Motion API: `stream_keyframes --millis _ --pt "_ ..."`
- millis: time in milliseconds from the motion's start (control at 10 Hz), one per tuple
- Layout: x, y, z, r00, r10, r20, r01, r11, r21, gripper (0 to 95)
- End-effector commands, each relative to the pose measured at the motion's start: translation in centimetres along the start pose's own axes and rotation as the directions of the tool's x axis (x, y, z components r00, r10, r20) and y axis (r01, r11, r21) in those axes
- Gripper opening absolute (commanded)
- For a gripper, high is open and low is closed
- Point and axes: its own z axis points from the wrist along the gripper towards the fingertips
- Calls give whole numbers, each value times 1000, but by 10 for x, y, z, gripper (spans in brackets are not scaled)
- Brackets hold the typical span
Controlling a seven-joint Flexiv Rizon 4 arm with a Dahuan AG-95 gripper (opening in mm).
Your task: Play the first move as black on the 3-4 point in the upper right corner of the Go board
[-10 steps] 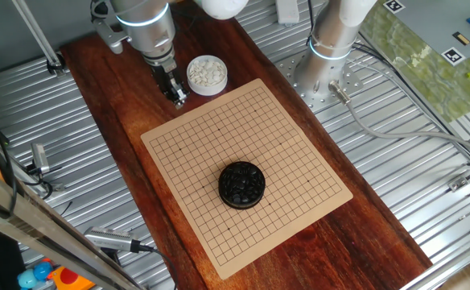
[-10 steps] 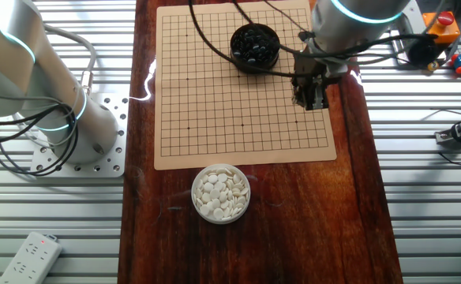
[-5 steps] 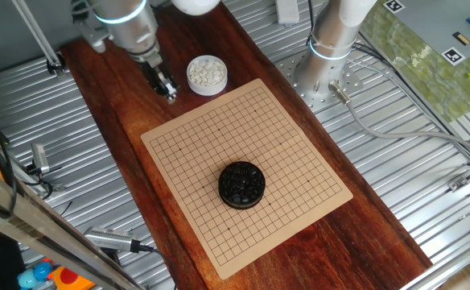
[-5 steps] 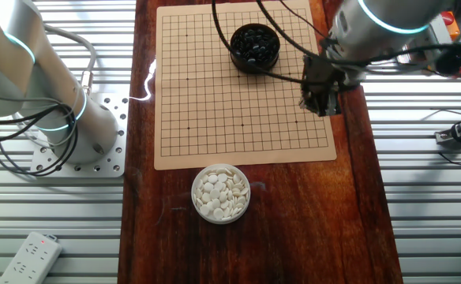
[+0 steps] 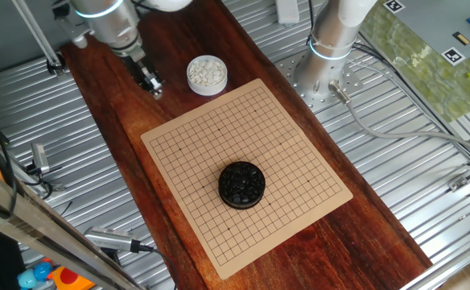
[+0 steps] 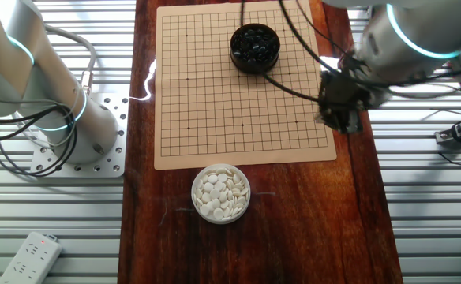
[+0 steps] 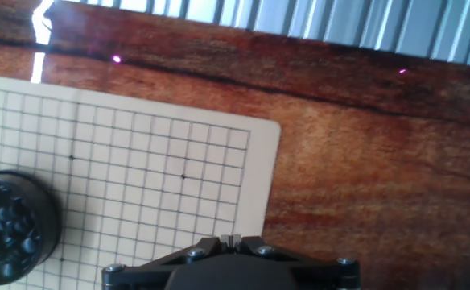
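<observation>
The Go board (image 5: 287, 149) lies on the wooden table with no stone on its grid. A round black bowl (image 5: 241, 184) full of black stones stands on the board; it also shows in the other fixed view (image 6: 255, 46) and at the lower left of the hand view (image 7: 6, 225). My gripper (image 5: 153, 90) hangs over the bare wood just off the board's corner, away from the bowl. In the other fixed view the gripper (image 6: 338, 123) is beside the board's edge (image 6: 215, 118). In the hand view its fingers (image 7: 231, 238) are pressed together, with no stone visible between them.
A white bowl (image 5: 207, 74) of white stones stands on the wood beside the board, also in the other fixed view (image 6: 221, 192). A second arm's base (image 5: 325, 60) stands beside the table. The table's wood (image 7: 364, 161) runs to ribbed metal at its edge.
My gripper has moved toward the board's corner, out over the bare wood toward the table's edge. The bowls and the board have not moved.
</observation>
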Motion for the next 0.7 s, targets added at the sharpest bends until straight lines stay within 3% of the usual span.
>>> stream_keyframes --millis 100,300,700 --pt "-9 -3 2 1000 1 -7 -1 1000 -4 0" --pt "-23 -5 8 1000 -7 -6 7 1000 -8 0" --pt "-36 -5 22 1000 5 -16 -5 1000 -4 0"
